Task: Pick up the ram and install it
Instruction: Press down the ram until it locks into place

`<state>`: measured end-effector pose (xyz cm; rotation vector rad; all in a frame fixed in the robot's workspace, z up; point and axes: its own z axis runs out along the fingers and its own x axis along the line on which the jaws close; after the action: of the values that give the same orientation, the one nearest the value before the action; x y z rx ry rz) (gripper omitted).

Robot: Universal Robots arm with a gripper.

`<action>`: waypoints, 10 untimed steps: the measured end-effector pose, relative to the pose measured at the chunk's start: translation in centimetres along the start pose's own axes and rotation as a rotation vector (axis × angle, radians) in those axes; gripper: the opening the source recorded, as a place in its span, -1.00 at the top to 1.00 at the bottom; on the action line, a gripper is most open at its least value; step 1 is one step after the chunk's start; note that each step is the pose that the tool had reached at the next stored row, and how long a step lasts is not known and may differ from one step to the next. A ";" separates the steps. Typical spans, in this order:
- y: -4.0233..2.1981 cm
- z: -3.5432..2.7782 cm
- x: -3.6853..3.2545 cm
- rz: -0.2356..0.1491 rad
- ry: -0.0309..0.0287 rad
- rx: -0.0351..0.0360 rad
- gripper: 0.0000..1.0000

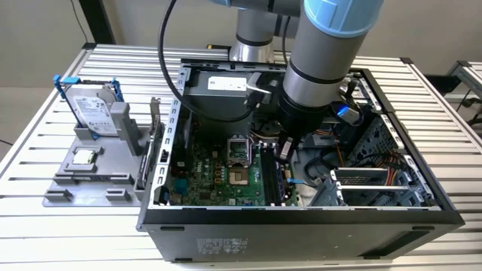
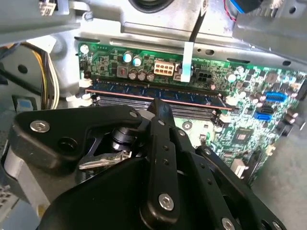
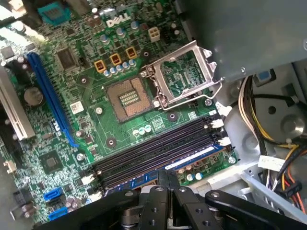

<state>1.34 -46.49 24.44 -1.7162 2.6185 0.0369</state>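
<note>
support: slatted metal table (image 1: 68, 237) | on it: open computer case (image 1: 301, 226), grey parts holder (image 1: 90, 186) placed just beside, exterior view's left

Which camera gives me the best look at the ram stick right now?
The second wrist view: the ram runs lengthwise in a motherboard slot, its blue face and chips in sight just past the gripper. The first wrist view shows a long blue stretch behind the gripper. In the exterior view the arm covers only the top end of it.
</note>
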 end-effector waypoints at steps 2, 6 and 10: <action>0.00 0.00 0.00 -0.027 0.0001 0.0002 1.00; -0.02 0.00 -0.01 -0.079 0.0000 0.0007 1.00; -0.04 0.00 -0.01 -0.132 -0.0001 0.0015 1.00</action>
<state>1.38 -46.49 24.44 -1.8835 2.4979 0.0339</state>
